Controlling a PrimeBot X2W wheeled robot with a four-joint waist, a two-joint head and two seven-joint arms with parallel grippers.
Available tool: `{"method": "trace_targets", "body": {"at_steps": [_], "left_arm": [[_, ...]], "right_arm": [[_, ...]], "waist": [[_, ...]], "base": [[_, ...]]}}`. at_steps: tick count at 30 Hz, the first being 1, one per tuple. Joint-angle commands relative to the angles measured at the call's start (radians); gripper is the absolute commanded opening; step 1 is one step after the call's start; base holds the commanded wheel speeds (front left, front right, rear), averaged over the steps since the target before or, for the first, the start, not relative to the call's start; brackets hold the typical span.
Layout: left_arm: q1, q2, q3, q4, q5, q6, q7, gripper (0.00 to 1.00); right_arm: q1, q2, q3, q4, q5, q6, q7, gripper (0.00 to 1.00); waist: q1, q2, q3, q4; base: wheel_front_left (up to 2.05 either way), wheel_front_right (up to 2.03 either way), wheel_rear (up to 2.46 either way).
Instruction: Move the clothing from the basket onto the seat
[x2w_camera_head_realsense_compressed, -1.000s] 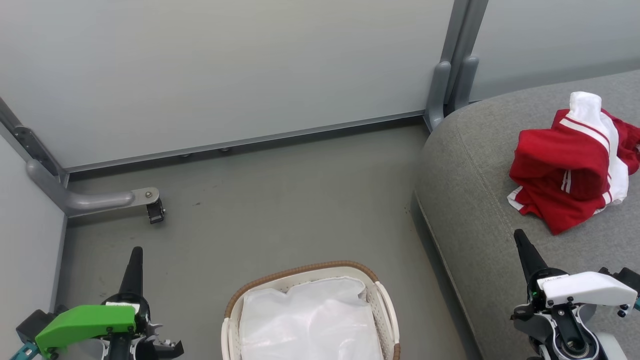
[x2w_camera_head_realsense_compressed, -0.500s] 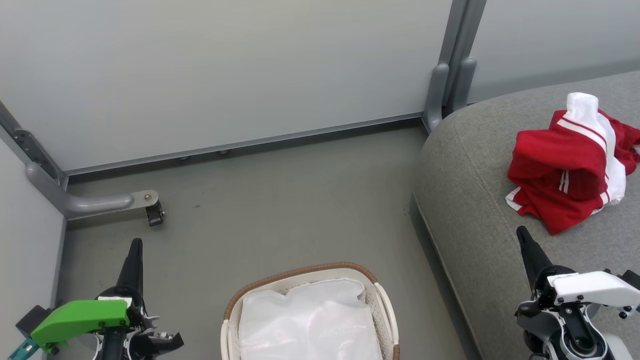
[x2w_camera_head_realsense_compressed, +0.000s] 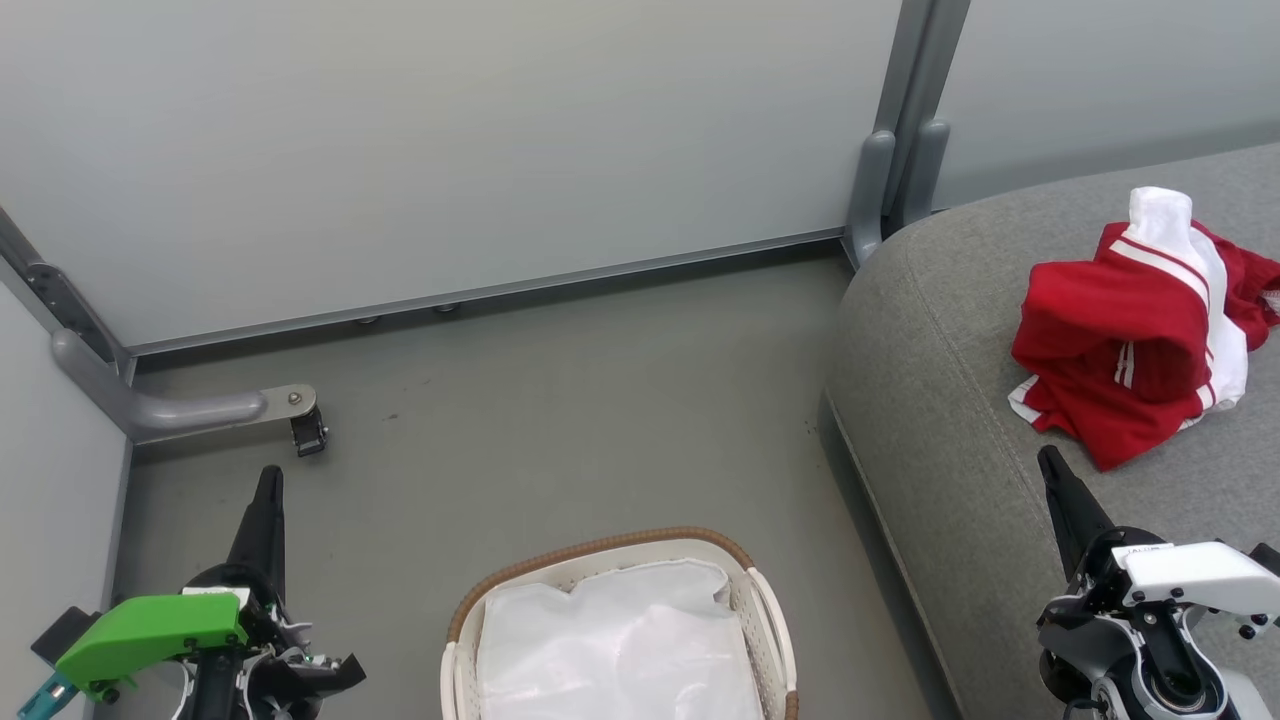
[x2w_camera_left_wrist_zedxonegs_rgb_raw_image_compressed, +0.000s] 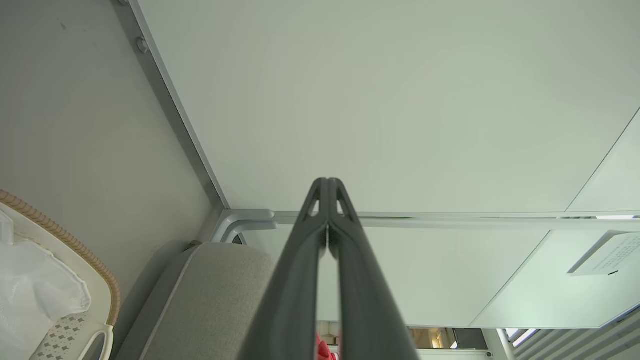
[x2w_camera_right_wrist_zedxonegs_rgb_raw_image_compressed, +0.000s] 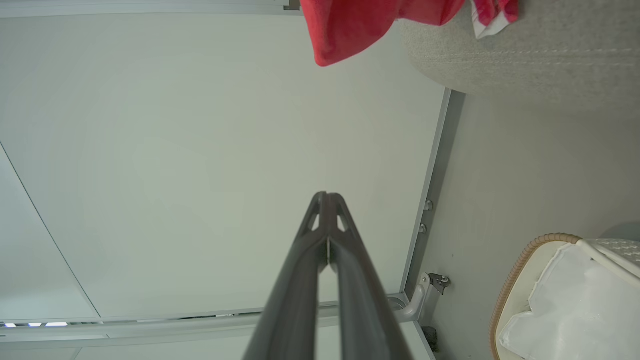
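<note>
Nearest the robot, the left hand (x2w_camera_head_realsense_compressed: 267, 482) sits at the lower left over the grey floor (x2w_camera_head_realsense_compressed: 560, 420), its two dark fingers pressed together at the tips and holding nothing. The right hand (x2w_camera_head_realsense_compressed: 1049, 462) sits at the lower right above the front part of the seat (x2w_camera_head_realsense_compressed: 940, 400), its fingers likewise closed tip to tip, with nothing between them. Between the two hands, on the floor, stands the laundry basket (x2w_camera_head_realsense_compressed: 600, 545) with its brown woven rim; inside it lies the crumpled white plastic liner (x2w_camera_head_realsense_compressed: 620, 650). Just right of the basket rises the rounded edge of the grey sofa seat. Farther back on that seat, well apart from the basket, the red clothing (x2w_camera_head_realsense_compressed: 1110, 340) with white stripes lies in a bunched heap. Beyond stand pale wall panels (x2w_camera_head_realsense_compressed: 450, 150), a grey metal post (x2w_camera_head_realsense_compressed: 900, 130) and, at the left, a caster foot (x2w_camera_head_realsense_compressed: 305, 432).
</note>
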Motion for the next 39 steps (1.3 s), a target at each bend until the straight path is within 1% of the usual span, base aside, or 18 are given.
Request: {"method": "trace_targets", "body": {"at_steps": [1,39], "left_arm": [[-0.013,0.007,0.002,-0.002,-0.003,-0.006,0.004,0.0],[-0.013,0.007,0.002,-0.002,-0.003,-0.006,0.004,0.0]], "right_arm": [[0.011,-0.006,-0.003,-0.003,0.003,0.0,0.003,0.0],[0.011,-0.006,-0.002,-0.003,0.004,0.0,0.003,0.0]], "waist": [[0.0,0.0,0.0,0.0],[0.0,0.0,0.0,0.0]], "base": [[0.0,0.0,0.0],[0.0,0.0,0.0]]}}
